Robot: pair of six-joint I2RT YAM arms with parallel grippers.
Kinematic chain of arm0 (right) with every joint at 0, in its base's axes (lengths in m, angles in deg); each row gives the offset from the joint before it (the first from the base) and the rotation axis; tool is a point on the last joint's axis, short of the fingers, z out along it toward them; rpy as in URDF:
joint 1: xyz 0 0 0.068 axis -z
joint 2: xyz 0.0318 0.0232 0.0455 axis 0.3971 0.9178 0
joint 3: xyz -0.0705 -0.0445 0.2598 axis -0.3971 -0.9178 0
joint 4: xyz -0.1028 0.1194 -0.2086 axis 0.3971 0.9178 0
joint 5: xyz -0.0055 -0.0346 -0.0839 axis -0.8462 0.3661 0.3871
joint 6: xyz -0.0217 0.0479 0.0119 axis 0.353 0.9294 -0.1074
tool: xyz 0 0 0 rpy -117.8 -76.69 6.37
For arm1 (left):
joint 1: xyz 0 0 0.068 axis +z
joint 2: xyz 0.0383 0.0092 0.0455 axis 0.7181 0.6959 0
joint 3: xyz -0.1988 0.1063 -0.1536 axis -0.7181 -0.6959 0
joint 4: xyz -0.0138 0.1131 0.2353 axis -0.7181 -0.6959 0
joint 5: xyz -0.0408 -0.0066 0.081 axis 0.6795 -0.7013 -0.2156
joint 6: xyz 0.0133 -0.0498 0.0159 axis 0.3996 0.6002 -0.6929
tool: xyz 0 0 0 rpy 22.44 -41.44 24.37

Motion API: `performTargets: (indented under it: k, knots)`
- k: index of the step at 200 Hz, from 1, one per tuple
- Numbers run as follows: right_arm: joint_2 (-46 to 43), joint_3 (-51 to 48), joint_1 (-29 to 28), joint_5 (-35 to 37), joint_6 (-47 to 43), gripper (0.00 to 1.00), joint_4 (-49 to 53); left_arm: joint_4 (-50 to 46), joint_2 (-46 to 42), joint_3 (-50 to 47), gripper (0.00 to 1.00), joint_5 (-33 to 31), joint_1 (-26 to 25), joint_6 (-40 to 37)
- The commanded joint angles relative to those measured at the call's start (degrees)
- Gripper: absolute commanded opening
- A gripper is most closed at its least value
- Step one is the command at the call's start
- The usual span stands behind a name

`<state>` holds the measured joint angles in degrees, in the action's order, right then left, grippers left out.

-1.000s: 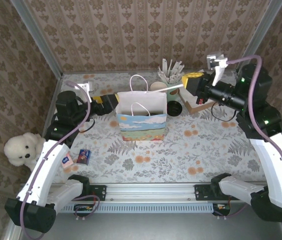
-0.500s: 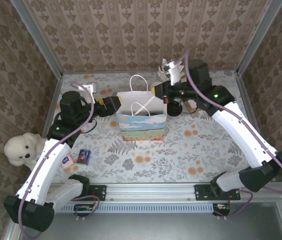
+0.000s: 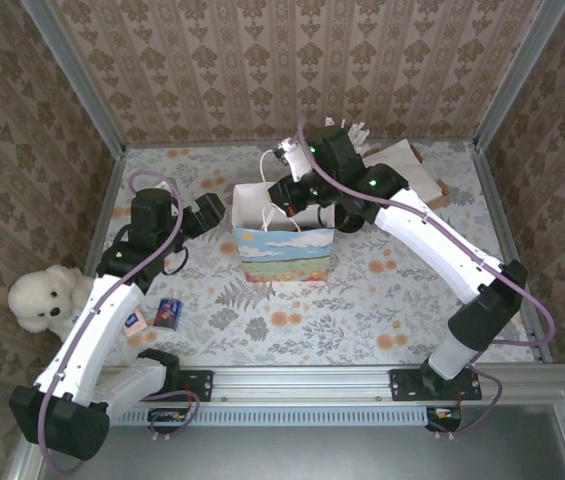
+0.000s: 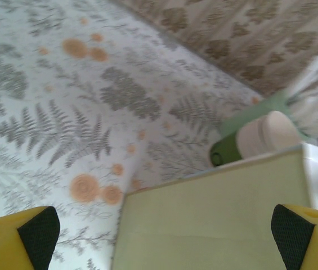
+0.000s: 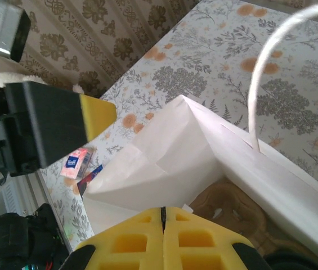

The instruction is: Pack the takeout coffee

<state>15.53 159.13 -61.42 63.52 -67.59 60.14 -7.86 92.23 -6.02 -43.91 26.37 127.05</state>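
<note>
Right gripper [image 5: 162, 212] clenched on thin white stick, poised over open paper bag [image 3: 284, 250]. Brown carrier tray [image 5: 234, 211] lies inside bag, at bottom. Left gripper [image 4: 164, 233] released, jaws wide, beside bag's left wall.

White teddy bear [image 3: 42, 298] — left edge (packets [image 3: 168, 313] near)

- Walls [image 3: 262, 60]: beige paper with a brown damask pattern.
- Grey metal posts [image 3: 74, 80] at the back corners.
- Bench [image 3: 412, 290]: pale cloth, grey ferns, orange blossoms.
- Aluminium rail [image 3: 302, 383] along the near edge.
</note>
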Motion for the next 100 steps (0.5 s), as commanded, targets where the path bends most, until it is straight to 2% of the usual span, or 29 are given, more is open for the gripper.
performTargets:
  k: [1,39,100]
  knots:
    - [2.2,3.9,-0.5,-1.4,-0.9,0.08,1.7,-3.7,1.1,-0.6,1.00,-5.5,-0.3,4.9]
    - [5.6,6.8,-1.5,-2.6,-1.2,0.18,2.9,-5.8,4.2,-0.4,1.00,-2.6,-0.4,5.1]
    - [2.1,6.9,-1.0,1.5,-2.8,0.48,5.3,-4.1,4.2,-2.5,1.00,-0.9,-0.5,5.9]
